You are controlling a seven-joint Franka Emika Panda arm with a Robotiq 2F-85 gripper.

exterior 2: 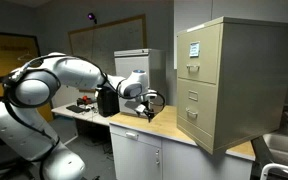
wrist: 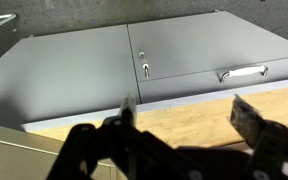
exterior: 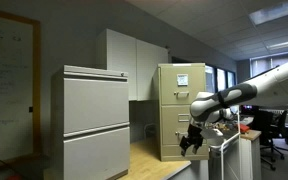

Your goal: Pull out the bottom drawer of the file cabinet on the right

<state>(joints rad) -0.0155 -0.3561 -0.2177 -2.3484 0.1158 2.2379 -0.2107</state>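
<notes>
The gripper (exterior 2: 147, 108) hung with jaws spread (ready, I judged, to take a handle), apart from the bottom drawer (exterior 2: 198, 126), which sat closed, lowest in the file cabinet (exterior 2: 229, 80) on the wooden counter (exterior 2: 169, 128).

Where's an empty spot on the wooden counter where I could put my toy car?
The bare wooden counter between the gripper and the file cabinet is free. The wood showing between the file cabinet and the light-grey cabinet also looks bare. The desk behind the arm looks cluttered.
</notes>
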